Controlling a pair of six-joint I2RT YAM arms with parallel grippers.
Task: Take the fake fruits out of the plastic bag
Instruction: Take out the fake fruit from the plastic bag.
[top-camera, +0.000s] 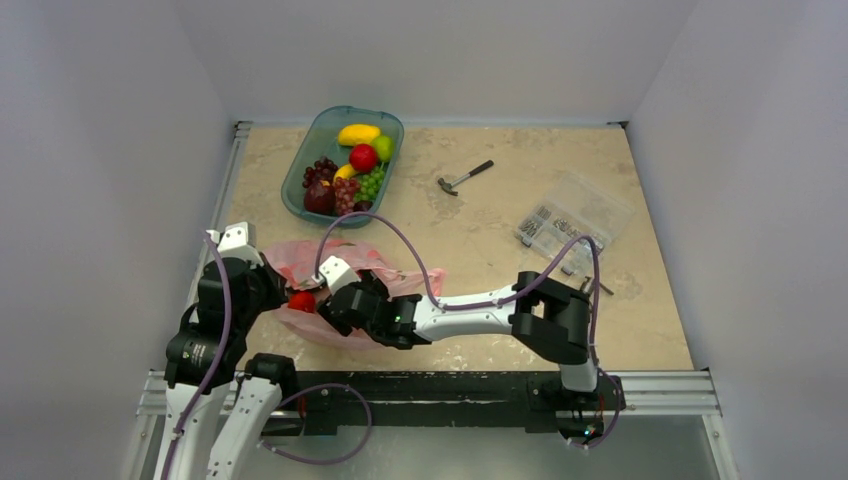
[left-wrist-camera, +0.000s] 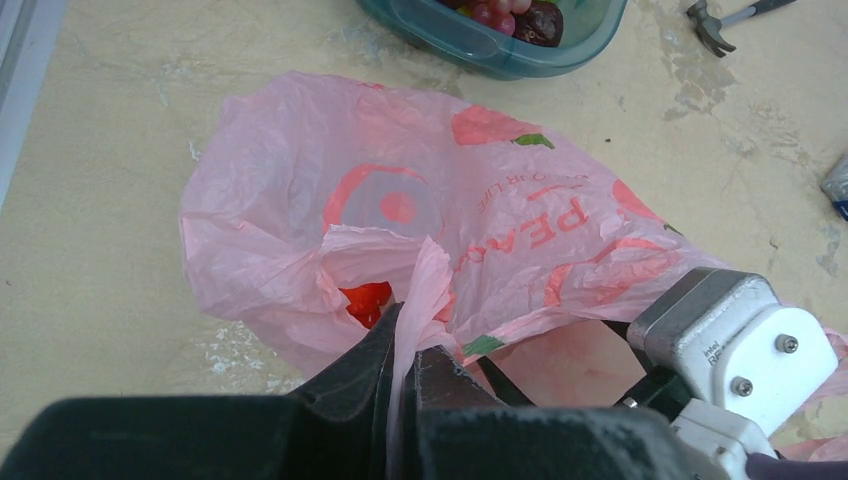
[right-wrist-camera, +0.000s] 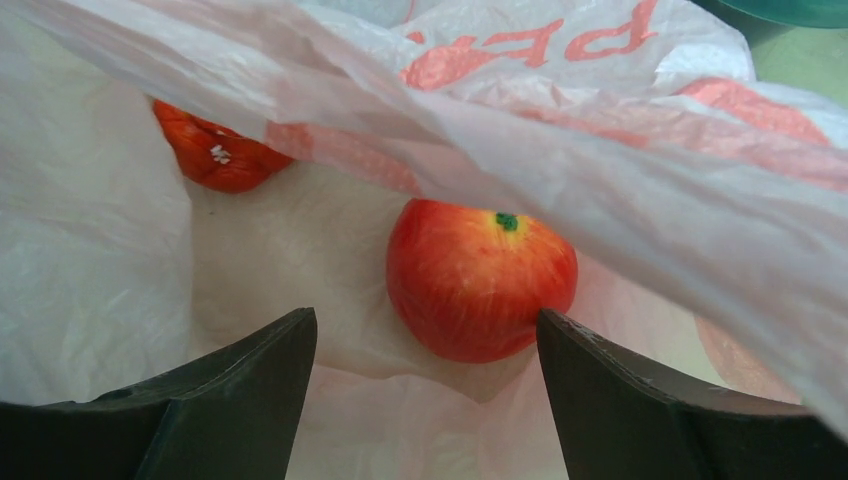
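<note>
We find the left gripper (left-wrist-camera: 400, 352) pinching the plastic bag (left-wrist-camera: 300, 150). The right gripper (right-wrist-camera: 423, 322) stands open inside, a red apple (right-wrist-camera: 480, 280) just ahead.

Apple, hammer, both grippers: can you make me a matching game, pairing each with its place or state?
1 apple
2 hammer
3 left gripper
4 right gripper

A open, inside the bag
B on the table, right of the tray
C red, lying in the bag
D shut on the bag's edge

Pairs: 1-C, 2-B, 3-D, 4-A
</note>
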